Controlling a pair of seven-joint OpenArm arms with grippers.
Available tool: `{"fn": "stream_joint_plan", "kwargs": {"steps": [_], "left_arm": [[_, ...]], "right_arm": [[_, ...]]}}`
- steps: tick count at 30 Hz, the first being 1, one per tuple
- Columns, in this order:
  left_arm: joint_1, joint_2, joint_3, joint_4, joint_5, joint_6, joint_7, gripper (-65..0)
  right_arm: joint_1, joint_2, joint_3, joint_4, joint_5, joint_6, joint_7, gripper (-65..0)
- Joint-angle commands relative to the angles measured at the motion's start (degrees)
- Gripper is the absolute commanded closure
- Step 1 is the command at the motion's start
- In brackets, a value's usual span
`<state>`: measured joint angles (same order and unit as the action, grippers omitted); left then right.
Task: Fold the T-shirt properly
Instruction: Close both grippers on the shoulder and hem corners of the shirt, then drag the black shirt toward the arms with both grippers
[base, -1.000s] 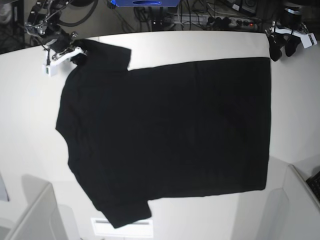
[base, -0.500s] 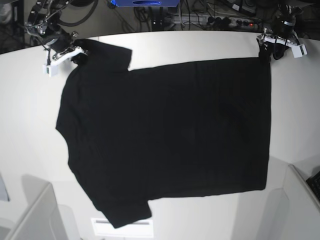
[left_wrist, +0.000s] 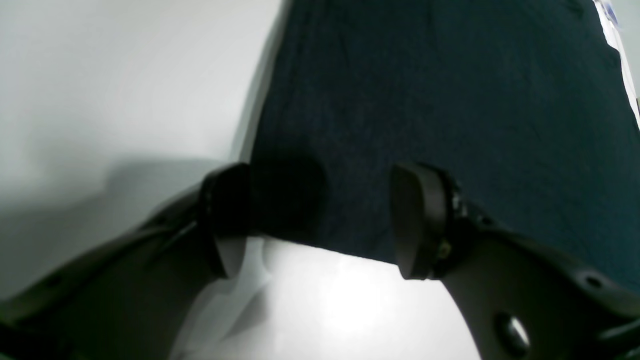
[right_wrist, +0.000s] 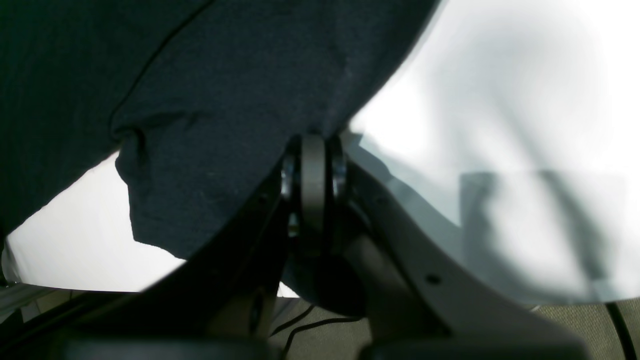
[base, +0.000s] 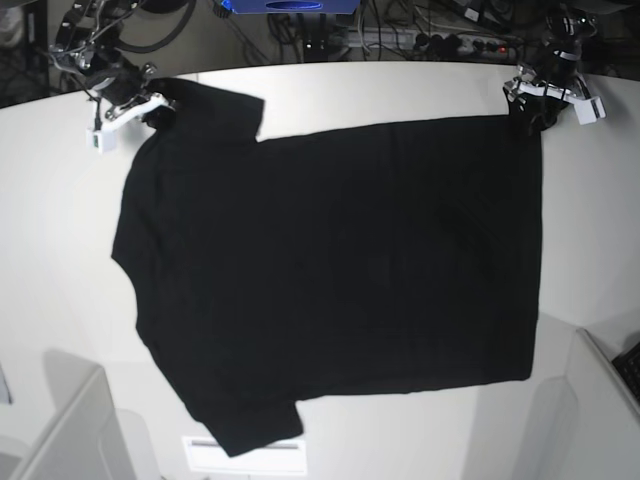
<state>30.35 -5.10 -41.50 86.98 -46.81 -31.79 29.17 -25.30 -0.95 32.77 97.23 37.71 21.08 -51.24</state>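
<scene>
The black T-shirt lies spread flat on the white table, plain side up, sleeves toward the left in the base view. My right gripper sits at the far sleeve's corner. In the right wrist view, its jaws are shut on the sleeve's edge. My left gripper is at the far hem corner on the right. In the left wrist view it is open. Its two fingers straddle the corner of the dark cloth, well above the table.
Grey bins stand at the near left and near right corners. A white sheet shows under the near sleeve. Cables and a power strip run behind the table's far edge.
My left gripper has moved left and inward from the table's far right edge to the shirt's hem corner. The right gripper and the shirt have stayed in place.
</scene>
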Motion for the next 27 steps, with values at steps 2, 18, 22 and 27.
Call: {"fn": "stream_joint_plan", "kwargs": {"steps": [2, 18, 22, 27], "left_arm": [[-0.2, -0.6, 0.6, 0.1, -0.4, -0.3, -0.3, -41.6], [0.0, -1.5, 0.7, 0.4, -0.4, 2.4, -0.3, 0.0], [1.6, -2.8, 0.5, 1.2, -0.4, 2.2, -0.6, 0.0], [4.3, -2.9, 0.3, 5.5, -0.4, 2.2, -0.7, 0.0]], "right_arm": [[-0.4, 0.4, 0.2, 0.4, -1.1, 0.0, -1.3, 0.0], [-1.4, 0.4, 0.2, 1.6, -1.1, 0.0, -1.0, 0.0], [-3.3, 0.3, 0.2, 4.8, -1.0, 0.0, -0.9, 0.0], [-6.4, 0.0, 0.2, 8.2, -1.0, 0.0, -0.8, 0.0]]}}
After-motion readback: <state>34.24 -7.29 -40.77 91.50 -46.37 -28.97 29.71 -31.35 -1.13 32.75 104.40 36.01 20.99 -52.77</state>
